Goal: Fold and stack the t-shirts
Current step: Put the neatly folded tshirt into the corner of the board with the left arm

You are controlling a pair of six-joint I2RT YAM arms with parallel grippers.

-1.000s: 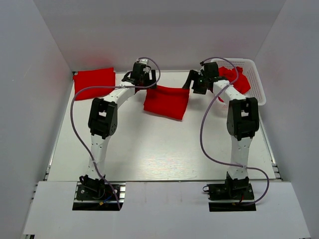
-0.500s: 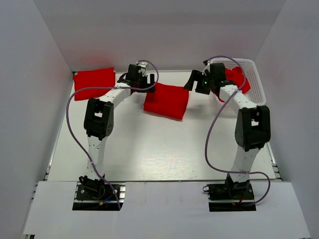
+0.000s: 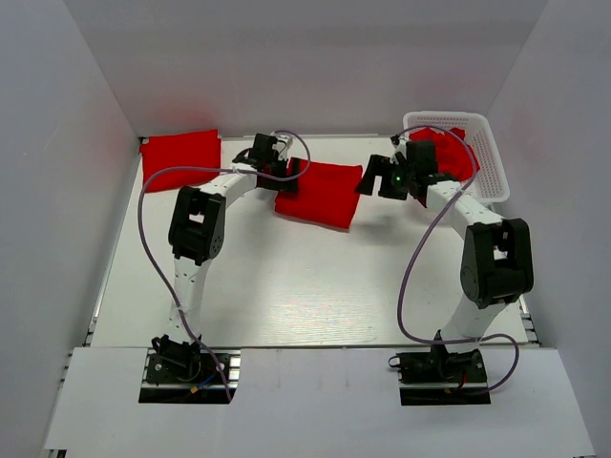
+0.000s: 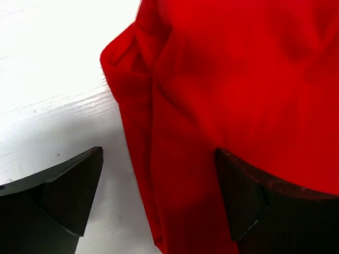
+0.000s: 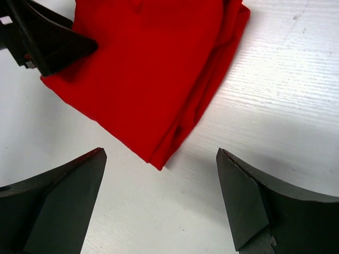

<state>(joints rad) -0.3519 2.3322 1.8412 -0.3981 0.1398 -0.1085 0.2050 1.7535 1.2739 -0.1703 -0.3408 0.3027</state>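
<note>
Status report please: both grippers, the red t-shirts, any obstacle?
Left gripper open, jaws astride edge of middle t-shirt. Right gripper open over its corner. Another folded t-shirt far left; red cloth in basket. No obstacle seen.

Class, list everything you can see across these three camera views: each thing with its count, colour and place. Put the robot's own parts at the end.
corner t-shirt: one, red, folded, far left corner of the table
middle t-shirt: one, red, folded, far middle of the table, between the grippers
basket cloth: count cannot be told, red, crumpled inside the basket
basket: one, white lattice, far right corner
table: one, white
cables: two, purple, one looping along each arm
left arm: one, white and black, based at the near edge
right arm: one, white and black, based at the near edge
left gripper: one, black, open, astride the middle t-shirt's left edge
right gripper: one, black, open, at the middle t-shirt's right corner
</note>
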